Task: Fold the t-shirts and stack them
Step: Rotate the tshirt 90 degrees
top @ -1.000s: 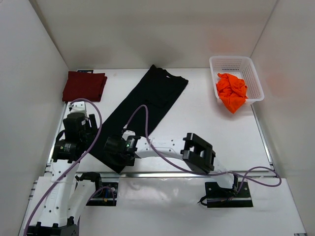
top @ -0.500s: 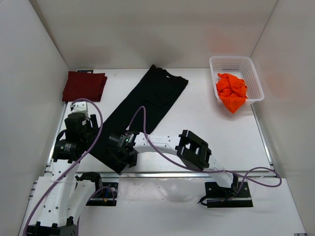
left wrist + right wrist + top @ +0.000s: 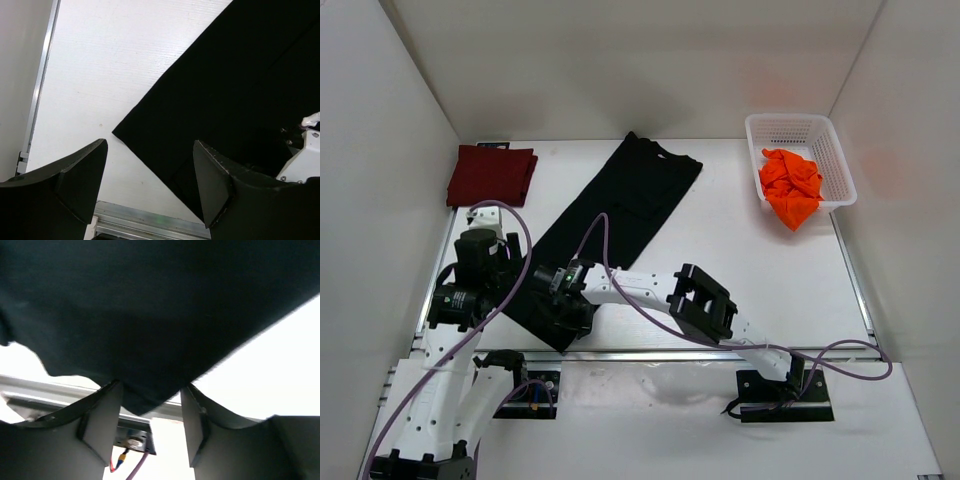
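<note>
The right hand [image 3: 151,387] is down at the near end of the black t-shirt [image 3: 620,200], plain soft cloth laid out as a long narrow strip. Its two dark fingers [image 3: 100,420] stand about half apart, and a pointed corner of the cloth lies in the gap between them. The fingers are not closed on it, so nothing is held. Past that corner, at 6 o'clock in the wrist view, runs the metal rail [image 3: 30,390] along the near edge of the white tabletop [image 3: 740,270].

In the overhead view the strip runs from this hand towards 1 o'clock, its neck end at the far side of the tabletop.

The left hand [image 3: 150,147] hovers between 10 and 11 o'clock of the right hand, just beside it, fingers spread wide and holding nothing. Below it the near left corner of the black t-shirt lies flat; the cloth fills the wrist view from 12 to 4 o'clock, with bare tabletop from 9 to 11.

At 12 o'clock of the left hand, well apart in the far left corner, the dark red t-shirt [image 3: 492,175] lies folded into a neat rectangle.

At 2 o'clock of the right hand, far across the tabletop, stands the white plastic mesh basket [image 3: 790,122]. The bright orange t-shirt [image 3: 790,185] sits crumpled in it, spilling over its near rim
</note>
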Robot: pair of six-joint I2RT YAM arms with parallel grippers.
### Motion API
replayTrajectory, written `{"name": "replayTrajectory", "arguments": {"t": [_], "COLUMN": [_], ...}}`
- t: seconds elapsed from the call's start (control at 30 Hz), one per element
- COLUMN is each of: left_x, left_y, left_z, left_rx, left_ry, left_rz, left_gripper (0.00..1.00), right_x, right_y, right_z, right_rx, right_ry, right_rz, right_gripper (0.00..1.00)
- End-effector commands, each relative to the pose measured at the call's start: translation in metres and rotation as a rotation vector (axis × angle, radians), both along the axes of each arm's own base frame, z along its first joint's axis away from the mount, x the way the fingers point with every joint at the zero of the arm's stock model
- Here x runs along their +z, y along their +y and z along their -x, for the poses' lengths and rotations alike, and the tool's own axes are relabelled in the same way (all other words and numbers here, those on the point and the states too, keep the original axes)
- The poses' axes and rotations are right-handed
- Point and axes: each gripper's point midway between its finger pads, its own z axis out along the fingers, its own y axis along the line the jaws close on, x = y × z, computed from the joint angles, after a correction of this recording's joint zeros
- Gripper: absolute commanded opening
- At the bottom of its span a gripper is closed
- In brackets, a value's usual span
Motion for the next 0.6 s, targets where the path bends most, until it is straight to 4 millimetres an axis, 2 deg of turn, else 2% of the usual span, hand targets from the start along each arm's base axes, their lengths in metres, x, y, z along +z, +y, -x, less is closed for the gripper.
{"name": "replayTrajectory", "arguments": {"t": [0.0,0.07,0.1,0.13,0.23,0.3,0.37,0.4,0.5,0.57], "left_x": [0.006,0.009,0.01,0.014,0.019,0.024,0.024,0.024,0.022,0.03], "left_y": [-0.002,-0.001,-0.002,-0.001,0.0,0.001,0.001,0.002,0.0,-0.001], "left_z": [-0.004,-0.004,-0.004,-0.004,-0.004,-0.004,-0.004,-0.004,-0.004,-0.004], "left_rx": [-0.011,-0.008,-0.013,-0.001,0.0,0.003,-0.001,0.0,-0.009,-0.01], "left_ry": [-0.029,-0.034,-0.031,-0.049,-0.06,-0.076,-0.076,-0.076,-0.073,-0.096], "left_rz": [0.0,-0.005,-0.01,-0.014,-0.032,-0.047,-0.06,-0.06,-0.067,-0.064], "left_gripper": [0.8,0.81,0.8,0.8,0.81,0.81,0.82,0.81,0.82,0.81], "right_x": [-0.05,-0.061,-0.062,-0.064,-0.073,-0.082,-0.082,-0.081,-0.08,-0.074], "right_y": [-0.058,-0.069,-0.07,-0.071,-0.055,-0.046,-0.036,-0.036,-0.044,-0.05], "right_z": [0.009,0.012,0.009,0.008,0.006,0.011,0.014,0.019,0.016,0.015], "right_rx": [-0.004,0.0,0.002,0.01,0.02,0.011,0.011,0.015,-0.011,-0.021], "right_ry": [0.022,0.046,0.046,0.042,0.06,0.084,0.083,0.087,0.077,0.05], "right_rz": [0.293,0.365,0.383,0.405,0.4,0.386,0.361,0.362,0.384,0.396], "right_gripper": [0.45,0.43,0.37,0.23,0.07,0.04,0.0,0.0,0.0,0.0]}}
